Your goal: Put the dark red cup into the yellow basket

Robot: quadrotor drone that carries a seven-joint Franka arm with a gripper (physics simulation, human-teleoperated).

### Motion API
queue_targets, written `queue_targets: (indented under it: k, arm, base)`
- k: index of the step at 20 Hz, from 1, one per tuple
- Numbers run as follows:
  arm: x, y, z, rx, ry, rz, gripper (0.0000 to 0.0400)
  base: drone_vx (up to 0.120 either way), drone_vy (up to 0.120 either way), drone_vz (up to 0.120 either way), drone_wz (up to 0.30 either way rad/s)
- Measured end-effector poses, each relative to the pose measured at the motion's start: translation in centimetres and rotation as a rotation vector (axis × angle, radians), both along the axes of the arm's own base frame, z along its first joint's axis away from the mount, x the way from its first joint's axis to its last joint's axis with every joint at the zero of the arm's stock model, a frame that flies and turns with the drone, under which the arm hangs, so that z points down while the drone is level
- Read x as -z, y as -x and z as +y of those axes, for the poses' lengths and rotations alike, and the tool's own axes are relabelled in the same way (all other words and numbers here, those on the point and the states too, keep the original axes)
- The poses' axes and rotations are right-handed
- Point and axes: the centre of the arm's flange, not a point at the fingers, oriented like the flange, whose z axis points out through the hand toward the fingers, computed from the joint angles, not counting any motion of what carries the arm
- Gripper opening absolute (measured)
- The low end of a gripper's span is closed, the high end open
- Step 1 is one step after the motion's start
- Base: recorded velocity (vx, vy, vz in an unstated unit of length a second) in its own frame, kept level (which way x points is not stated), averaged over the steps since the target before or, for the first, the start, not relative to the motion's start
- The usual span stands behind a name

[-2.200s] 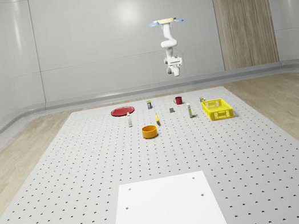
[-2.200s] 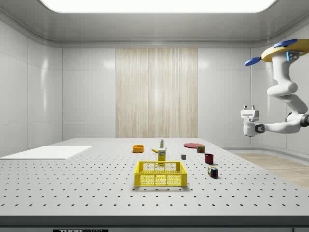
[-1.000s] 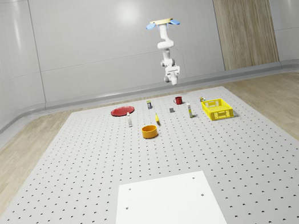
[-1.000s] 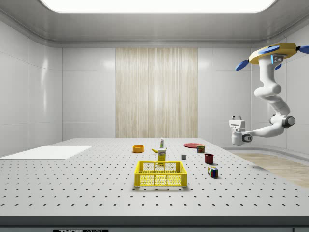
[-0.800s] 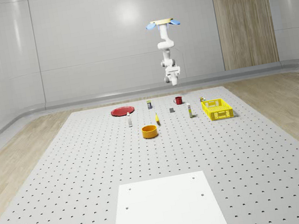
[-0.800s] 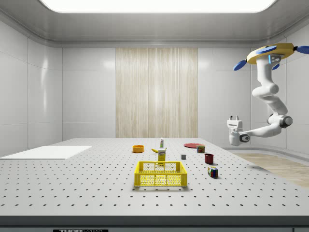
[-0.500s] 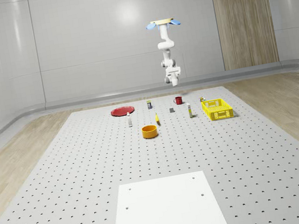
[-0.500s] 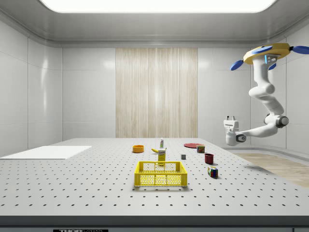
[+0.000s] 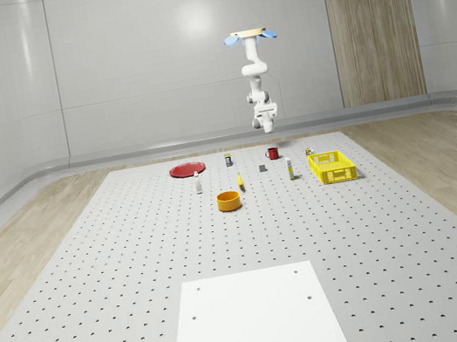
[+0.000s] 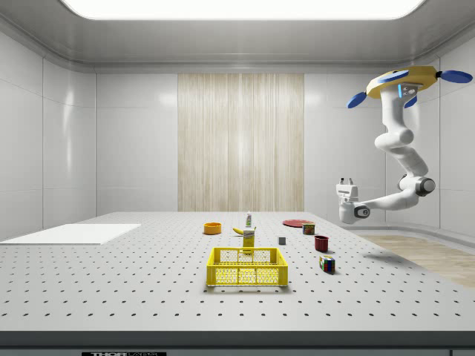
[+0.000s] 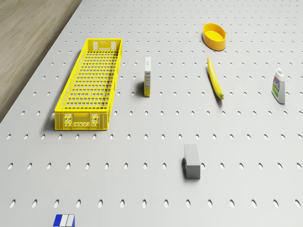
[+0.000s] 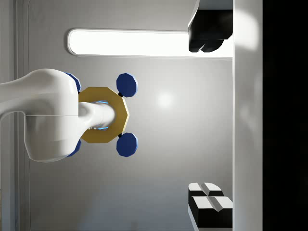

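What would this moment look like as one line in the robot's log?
drone: hovering beyond table's far edge | gripper: open, pointing up, empty | dark red cup: on table | yellow basket: empty

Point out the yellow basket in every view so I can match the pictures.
Whole-scene view: yellow basket on the table, toward the far right, right of the orange bowl.
Side view: basket nearest the camera, centre; bowl behind it, to its left.
Drone view: basket near the table's edge by the wooden floor; bowl farther away.
Wrist view: camera faces up at the hovering drone.
Shared landmark: the orange bowl.
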Motion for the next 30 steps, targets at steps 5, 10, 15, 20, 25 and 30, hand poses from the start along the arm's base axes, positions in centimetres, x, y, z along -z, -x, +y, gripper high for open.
queue_targets:
  k: [5,10,15,20,25,30]
  arm:
    - [0.0,0.0,0.1,0.0,0.008,-0.004,0.04]
    - [0.0,0.1,0.3,0.001,0.027,-0.008,0.04]
    - [0.0,0.1,0.7,0.002,0.072,-0.011,0.04]
    - [0.2,0.1,1.7,0.004,0.176,-0.015,0.04]
    - [0.9,0.2,4.0,0.01,0.414,-0.018,0.04]
    - [4.0,0.1,7.9,0.021,0.919,-0.019,0.04]
  base:
    - [0.032,0.0,0.0,0.0]
    - [0.056,0.0,0.0,0.0]
    - [0.0,0.0,0.0,0.0]
    - [0.0,0.0,-0.04,0.0]
    - [0.0,0.0,-0.12,0.0]
    - [0.032,0.0,-0.12,0.0]
